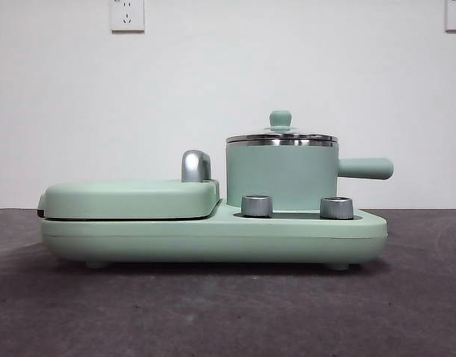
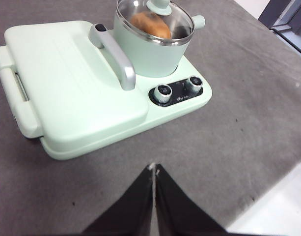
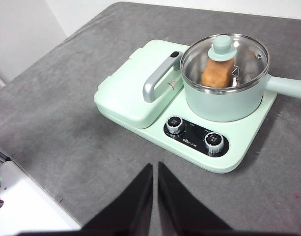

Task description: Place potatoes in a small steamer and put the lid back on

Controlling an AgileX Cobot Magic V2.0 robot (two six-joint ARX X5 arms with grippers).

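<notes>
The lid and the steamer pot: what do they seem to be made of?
The lid looks like clear glass: the potato shows through it. Its rim is shiny, probably steel, and its knob is matte mint green. The steamer pot has a smooth mint-green wall, perhaps painted metal; that stays uncertain.

I've got the steamer (image 1: 281, 176) sitting on the cooker base (image 1: 213, 239), lid (image 3: 225, 61) on top, potato (image 3: 218, 73) inside. Griddle cover (image 1: 131, 199) lies left of it, and two dials (image 1: 257, 205) stand in front of the steamer.
</notes>
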